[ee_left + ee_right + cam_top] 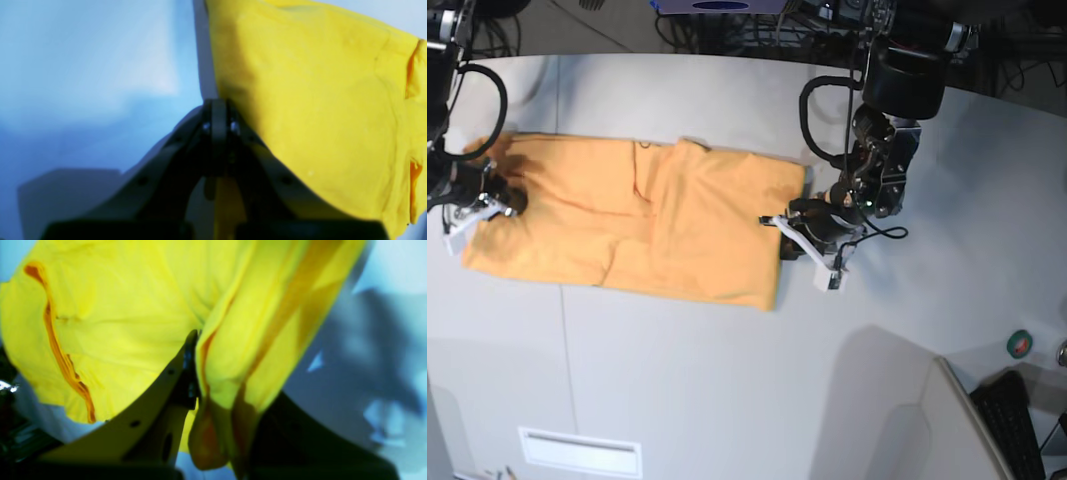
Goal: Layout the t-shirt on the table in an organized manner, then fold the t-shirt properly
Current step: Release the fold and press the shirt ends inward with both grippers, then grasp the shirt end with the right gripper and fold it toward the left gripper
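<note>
The orange t-shirt (647,220) lies spread lengthwise across the white table (727,380), with some folds near its middle. My left gripper (779,222) is at the shirt's right edge. In the left wrist view its jaws are pressed together (218,113) at the border of the cloth (317,100), and fabric shows beneath them. My right gripper (497,205) is at the shirt's left edge. In the right wrist view a bunched fold of cloth (116,323) is pinched between its fingers (200,350), hiding one finger.
A black keyboard (1017,420) and a small round green object (1022,343) sit at the lower right, beside a raised white panel (897,400). Cables (727,30) run along the table's far edge. A thin seam (567,380) crosses the tabletop.
</note>
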`<state>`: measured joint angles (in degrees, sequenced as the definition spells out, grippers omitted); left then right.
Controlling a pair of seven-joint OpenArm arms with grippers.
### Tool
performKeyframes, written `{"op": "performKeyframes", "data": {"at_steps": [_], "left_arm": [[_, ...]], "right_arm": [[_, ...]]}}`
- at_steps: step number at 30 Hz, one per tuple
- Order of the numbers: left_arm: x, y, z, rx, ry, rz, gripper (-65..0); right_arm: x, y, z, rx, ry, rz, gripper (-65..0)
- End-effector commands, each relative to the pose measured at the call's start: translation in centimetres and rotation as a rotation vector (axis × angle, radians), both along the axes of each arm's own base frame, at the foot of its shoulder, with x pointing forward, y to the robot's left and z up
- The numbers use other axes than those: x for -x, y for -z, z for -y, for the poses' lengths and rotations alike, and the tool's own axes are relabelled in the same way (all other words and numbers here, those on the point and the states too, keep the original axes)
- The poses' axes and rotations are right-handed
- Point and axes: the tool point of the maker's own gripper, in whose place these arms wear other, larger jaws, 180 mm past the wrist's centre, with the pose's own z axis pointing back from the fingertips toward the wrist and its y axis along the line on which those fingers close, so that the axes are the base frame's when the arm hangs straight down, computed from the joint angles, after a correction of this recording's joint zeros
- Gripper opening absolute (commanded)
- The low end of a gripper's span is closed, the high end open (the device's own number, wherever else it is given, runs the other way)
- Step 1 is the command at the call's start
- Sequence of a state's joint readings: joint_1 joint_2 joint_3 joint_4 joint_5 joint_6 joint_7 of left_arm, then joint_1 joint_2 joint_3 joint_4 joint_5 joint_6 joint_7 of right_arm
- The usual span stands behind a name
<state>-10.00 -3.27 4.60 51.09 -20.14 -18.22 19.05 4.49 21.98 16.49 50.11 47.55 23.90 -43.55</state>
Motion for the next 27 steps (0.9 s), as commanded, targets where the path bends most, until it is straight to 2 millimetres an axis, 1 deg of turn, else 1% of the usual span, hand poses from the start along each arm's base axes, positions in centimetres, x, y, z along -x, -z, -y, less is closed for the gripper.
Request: {"op": "performKeyframes", "data": {"at_steps": [1,2,3,7,9,11,13,16,21,22,27], "left_arm": [[-0.5,-0.6,1.1,0.01,0.022,0.012,-65.0],[-0.4,-0.7,1.9,0.018,0.035,0.013,-65.0],[-0.3,-0.7,2.2,0.016,0.045,0.015,-65.0],[-0.4,-0.9,2.7,0.023,0.054,0.02,-65.0],[-1.0,-1.3,2.8,0.024,0.055,0.032,-65.0],[-1.5,-1.7,3.4,0.032,0.059,0.037,-65.0],[-1.7,-1.8,3.4,0.033,0.057,0.041,-65.0],[-2.5,-2.4,3.4,0.031,0.06,0.058,-65.0],[-3.0,-2.3,3.6,0.034,0.058,0.047,-65.0],[-3.1,-2.3,3.6,0.033,0.058,0.046,-65.0],[-3.1,-2.3,3.7,0.035,0.058,0.047,-65.0]], "right_arm": [[-1.4,-1.8,0.8,0.022,-0.012,0.063,-65.0],[-1.4,-2.2,0.7,0.032,-0.022,0.072,-65.0],[-1.1,-2.4,0.7,0.042,-0.021,0.058,-65.0],[-1.3,-3.9,1.0,0.086,-0.002,0.061,-65.0],[-1.7,-4.9,1.0,0.134,-0.038,0.085,-65.0],[-1.7,-5.3,1.3,0.209,-0.084,0.078,-65.0],[-2.0,-5.5,0.7,0.281,-0.132,0.074,-65.0],[-2.6,-6.8,0.3,0.408,-0.194,0.091,-65.0],[-3.4,-8.5,-0.9,0.56,-0.246,0.109,-65.0],[-3.5,-8.6,-1.4,0.585,-0.271,0.107,-65.0],[-4.1,-8.9,-5.9,0.67,-0.449,0.143,-65.0]]}}
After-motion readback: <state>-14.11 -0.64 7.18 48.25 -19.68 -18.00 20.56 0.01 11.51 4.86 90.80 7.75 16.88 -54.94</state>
